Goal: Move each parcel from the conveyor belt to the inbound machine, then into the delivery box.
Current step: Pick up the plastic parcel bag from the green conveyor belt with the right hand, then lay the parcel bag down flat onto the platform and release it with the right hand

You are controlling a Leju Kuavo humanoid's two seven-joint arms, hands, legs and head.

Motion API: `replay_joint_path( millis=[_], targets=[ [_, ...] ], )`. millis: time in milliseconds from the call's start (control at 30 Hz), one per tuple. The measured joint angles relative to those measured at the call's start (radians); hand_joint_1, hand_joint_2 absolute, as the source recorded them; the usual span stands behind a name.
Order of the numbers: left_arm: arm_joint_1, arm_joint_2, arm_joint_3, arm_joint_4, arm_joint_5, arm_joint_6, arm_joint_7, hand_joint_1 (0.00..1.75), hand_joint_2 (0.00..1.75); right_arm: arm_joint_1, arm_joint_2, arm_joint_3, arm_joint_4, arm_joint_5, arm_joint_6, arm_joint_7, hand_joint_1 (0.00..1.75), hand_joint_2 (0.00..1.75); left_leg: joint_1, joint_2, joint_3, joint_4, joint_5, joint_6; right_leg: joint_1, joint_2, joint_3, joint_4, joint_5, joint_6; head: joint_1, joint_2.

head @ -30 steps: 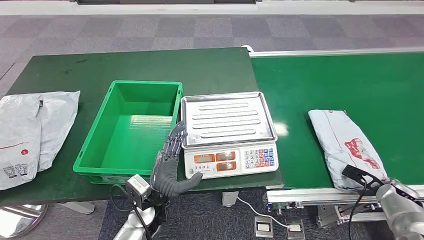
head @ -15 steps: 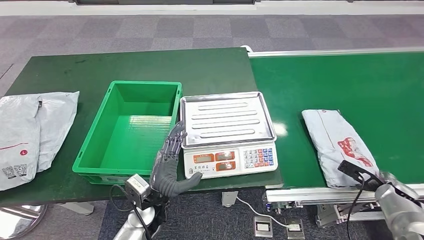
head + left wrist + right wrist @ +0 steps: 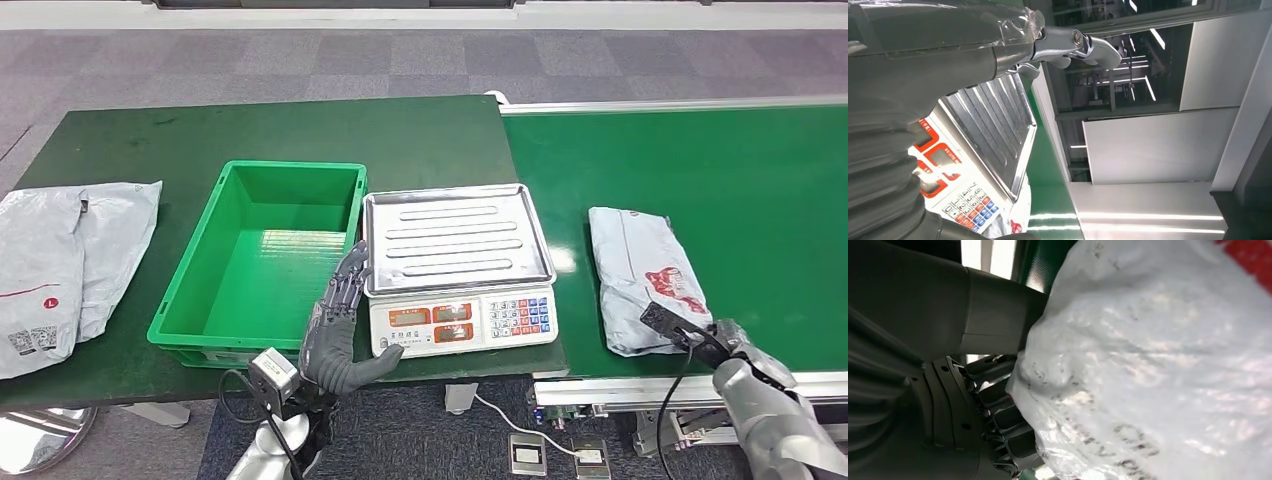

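Green bench (image 3: 130, 150) adjoins green conveyor belt (image 3: 720, 160) over grey carpet. Crinkled grey parcel (image 3: 640, 275), red-printed, lies at the belt's near edge; right robot hand (image 3: 998, 420) grips it. Left robot hand (image 3: 338, 325) open, empty.

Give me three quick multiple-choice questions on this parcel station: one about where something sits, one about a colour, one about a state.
1. Where does the weighing scale sit?
A. Inside the crate
B. Between the crate and the conveyor belt
C. On the conveyor belt

2. What colour is the plastic crate?
A. Blue
B. Grey
C. Green

3. What state is the scale's steel tray in?
A. Bare
B. Holding a parcel
C. Covered by a hand

Answers: 1 B, it stands right of the crate, left of the conveyor belt. 2 C, its walls and floor are green. 3 A, nothing rests on it; the grey parcel lies on the belt.
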Motion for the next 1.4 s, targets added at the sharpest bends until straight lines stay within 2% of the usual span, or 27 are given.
replay_joint_path(
  millis=[233,367,433,500,600,733,767,867,1067,1400],
  targets=[
    [0.002,0.000,0.000,-0.002,0.007,-0.001,0.000,0.00,1.75,0.000,0.026,0.023,-0.059,-0.092,-0.142,-0.116,1.75,1.75,0.000,0.000,0.000,0.000,0.000,0.000,0.000,0.000,0.000,0.000,0.000,0.000,0.000,0.000],
    [0.002,-0.001,0.000,-0.003,0.007,-0.005,0.000,0.00,1.75,0.016,0.053,0.032,-0.135,-0.181,-0.300,-0.222,1.75,1.75,0.000,0.000,0.000,0.000,0.000,0.000,0.000,0.000,0.000,0.000,0.000,0.000,0.000,0.000],
    [0.001,-0.002,0.000,-0.003,0.006,-0.012,0.000,0.00,1.75,0.051,0.074,0.032,-0.219,-0.275,-0.439,-0.330,1.75,1.75,0.000,-0.001,0.000,0.000,0.000,0.000,0.000,-0.001,0.000,0.000,0.000,0.000,0.000,0.000],
    [-0.001,-0.004,0.000,-0.003,0.005,-0.018,0.000,0.00,1.75,0.090,0.096,0.032,-0.315,-0.352,-0.538,-0.409,1.75,1.75,0.000,-0.001,0.000,0.000,0.000,0.000,0.000,-0.001,0.000,0.000,-0.001,-0.001,0.000,0.000],
    [-0.002,-0.007,0.000,-0.003,0.003,-0.021,0.000,0.00,1.75,0.131,0.117,0.032,-0.423,-0.404,-0.574,-0.447,1.75,1.75,0.000,-0.001,0.000,0.000,0.000,0.000,0.000,0.000,-0.001,0.000,-0.001,0.000,0.000,0.000],
    [-0.003,-0.010,0.000,-0.004,0.008,-0.022,0.000,0.00,1.75,0.193,0.171,-0.005,-0.673,-0.638,-0.636,-0.647,1.75,1.75,0.000,-0.001,-0.001,0.000,0.000,0.000,0.000,0.000,-0.002,0.001,-0.001,0.000,0.000,0.000],
    [-0.004,-0.012,0.000,-0.004,0.012,-0.021,0.000,0.00,1.75,0.198,0.182,-0.018,-0.737,-0.683,-0.644,-0.674,1.75,1.75,0.000,-0.001,-0.001,0.000,0.000,0.000,0.000,0.000,-0.002,0.001,-0.001,0.000,0.000,0.000],
    [-0.006,-0.014,0.000,-0.008,0.028,-0.014,0.000,0.00,1.75,0.208,0.213,-0.049,-0.921,-0.746,-0.650,-0.692,1.75,1.75,0.000,0.000,-0.001,0.000,0.000,0.000,0.000,0.000,-0.002,0.001,-0.001,0.000,0.000,0.000],
    [-0.018,-0.019,0.000,-0.026,0.054,0.007,-0.001,0.00,1.75,0.204,0.277,-0.057,-1.202,-0.751,-0.650,-0.697,1.75,1.75,0.000,0.002,-0.001,0.000,0.000,0.000,0.000,0.002,-0.002,0.001,-0.001,-0.001,0.000,0.000],
    [-0.021,-0.023,0.000,-0.041,0.057,0.018,-0.001,0.00,1.75,0.201,0.318,-0.057,-1.341,-0.740,-0.646,-0.696,1.75,1.75,0.000,0.002,-0.001,0.000,0.000,0.000,0.000,0.002,-0.002,0.001,-0.001,0.000,0.000,0.000]
  ],
)
